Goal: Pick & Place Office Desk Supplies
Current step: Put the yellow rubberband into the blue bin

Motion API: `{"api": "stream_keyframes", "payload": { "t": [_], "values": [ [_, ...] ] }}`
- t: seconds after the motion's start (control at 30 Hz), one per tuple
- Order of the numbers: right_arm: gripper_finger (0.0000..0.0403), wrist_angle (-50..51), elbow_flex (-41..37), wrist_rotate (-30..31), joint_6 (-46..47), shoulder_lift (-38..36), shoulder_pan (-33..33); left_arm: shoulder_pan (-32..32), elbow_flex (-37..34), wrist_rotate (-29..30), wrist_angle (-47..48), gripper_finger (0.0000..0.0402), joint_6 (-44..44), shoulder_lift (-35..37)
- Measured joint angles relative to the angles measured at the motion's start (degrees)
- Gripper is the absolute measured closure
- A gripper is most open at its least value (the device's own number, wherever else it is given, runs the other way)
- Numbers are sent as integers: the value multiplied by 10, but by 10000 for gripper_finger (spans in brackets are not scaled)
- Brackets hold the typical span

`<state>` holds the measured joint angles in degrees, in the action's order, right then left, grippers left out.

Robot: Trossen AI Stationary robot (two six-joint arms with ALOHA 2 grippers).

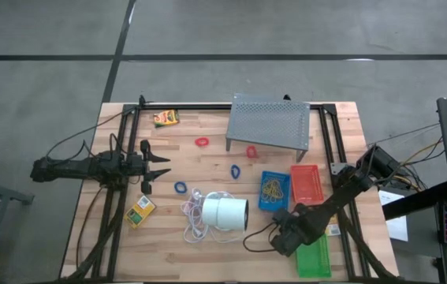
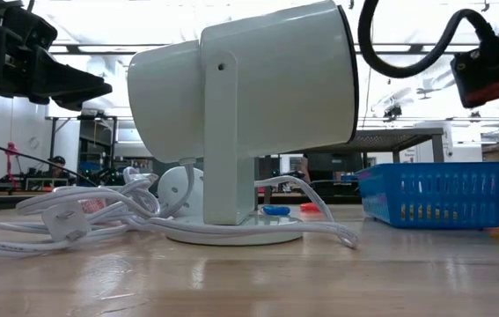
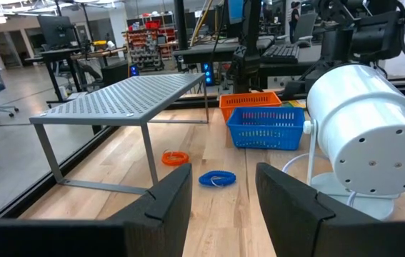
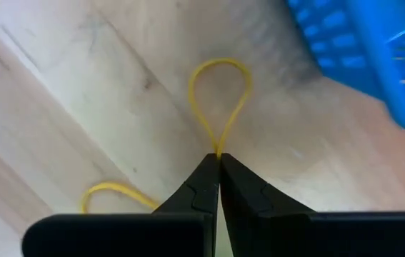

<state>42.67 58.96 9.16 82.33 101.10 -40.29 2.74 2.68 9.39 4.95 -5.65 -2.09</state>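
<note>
Grey floor [image 1: 286,31], wooden table [image 1: 207,126]

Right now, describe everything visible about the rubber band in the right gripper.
The rubber band is thin and yellowish-tan and looks like rubber. The right gripper, shut, pinches it, squeezing the part beyond the fingertips into a narrow teardrop loop over the pale wooden table. Another curve of yellow band shows beside the fingers. The blue tray stands close by, not touching.

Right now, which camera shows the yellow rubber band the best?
The right wrist view: the rubber band is pinched between the shut right gripper, its loop sticking out beside the blue tray. The other three views don't show it.
</note>
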Motion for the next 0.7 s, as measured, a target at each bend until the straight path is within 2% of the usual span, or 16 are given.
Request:
{"api": "stream_keyframes", "payload": {
  "t": [0.3, 0.7],
  "values": [
    [394, 72, 55, 33, -9, -1, 0, 0, 0, 0, 0, 242, 0, 0],
    [394, 199, 158, 118, -11, -1, -2, 0, 0, 0, 0, 243, 0, 0]
  ]
}}
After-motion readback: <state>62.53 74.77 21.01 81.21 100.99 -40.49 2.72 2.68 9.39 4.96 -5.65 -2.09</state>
